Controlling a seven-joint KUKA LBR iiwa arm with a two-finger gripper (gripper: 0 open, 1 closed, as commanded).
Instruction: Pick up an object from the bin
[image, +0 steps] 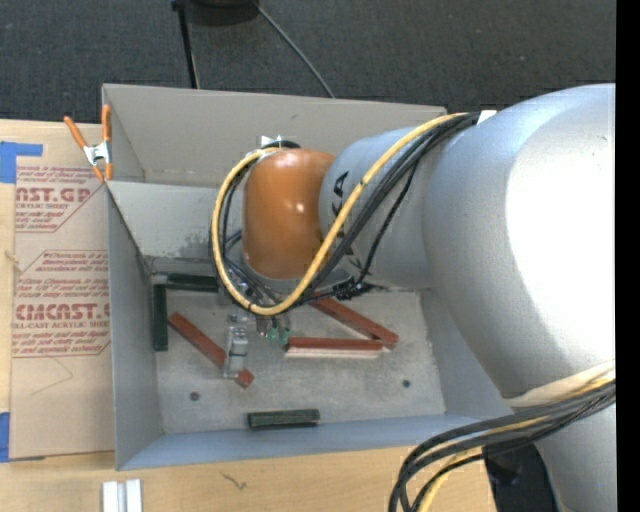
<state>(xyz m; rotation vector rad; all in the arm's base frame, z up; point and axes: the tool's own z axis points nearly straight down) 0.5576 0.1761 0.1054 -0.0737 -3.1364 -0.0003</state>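
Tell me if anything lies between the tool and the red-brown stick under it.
Nothing visible does. The tool is over the lower end of the slanted red-brown stick; the pale stick lies to its right, not under it.

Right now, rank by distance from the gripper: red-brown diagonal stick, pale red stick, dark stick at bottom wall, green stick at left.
1. red-brown diagonal stick: at the gripper, left of centre.
2. pale red stick: just right of it.
3. dark stick at the bottom wall and green stick at the left wall: too close to call.
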